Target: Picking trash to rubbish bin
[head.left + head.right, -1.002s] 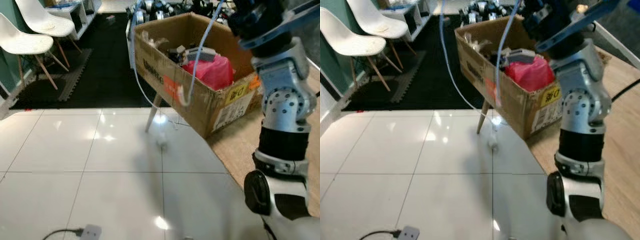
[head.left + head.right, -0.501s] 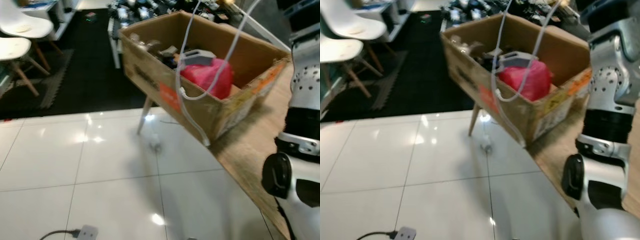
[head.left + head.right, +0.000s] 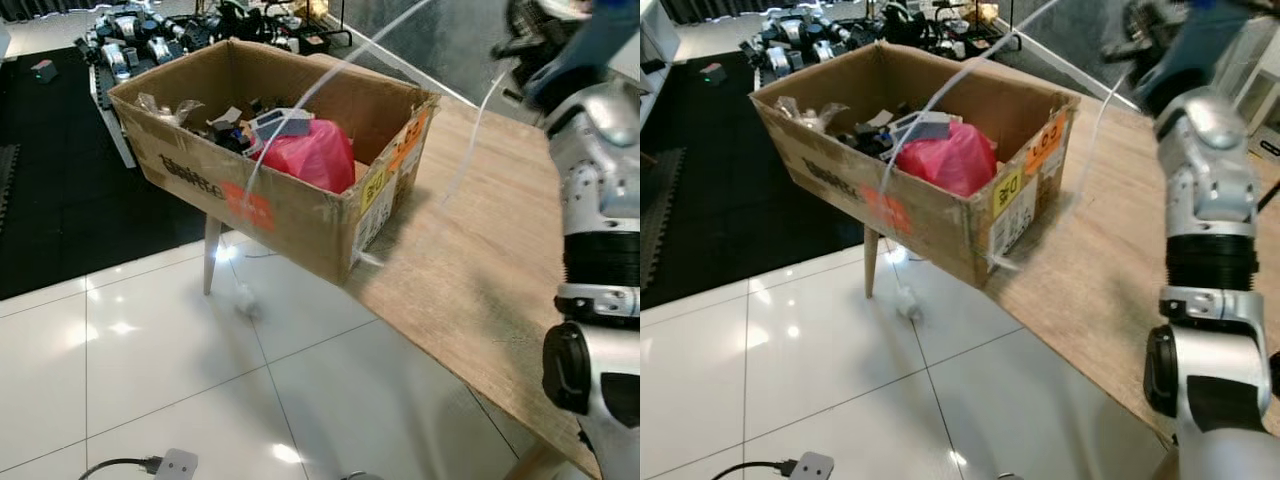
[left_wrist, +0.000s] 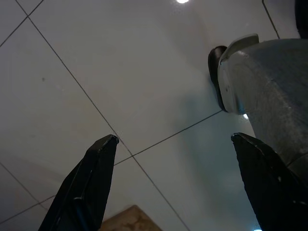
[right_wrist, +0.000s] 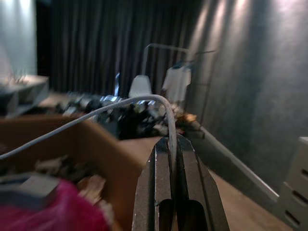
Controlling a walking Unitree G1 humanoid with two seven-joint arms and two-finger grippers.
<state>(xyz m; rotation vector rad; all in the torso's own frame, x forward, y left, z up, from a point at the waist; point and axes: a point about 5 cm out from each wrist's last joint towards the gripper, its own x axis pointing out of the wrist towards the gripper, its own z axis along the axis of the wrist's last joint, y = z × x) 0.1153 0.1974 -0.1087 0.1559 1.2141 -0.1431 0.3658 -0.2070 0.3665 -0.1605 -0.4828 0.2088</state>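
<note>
Right gripper pinches white cable above cardboard box; slack may snag the rim, dragging it off.

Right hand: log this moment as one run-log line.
right hand: raised over table, shut on white cable | cable: loops over cardboard box | left hand: open, idle above floor

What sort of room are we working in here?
Probably a robotics lab or workshop, not a lived-in home: robot parts heaped on the black mat, a cardboard box of scrap on a wooden table, white tiled floor.
</note>
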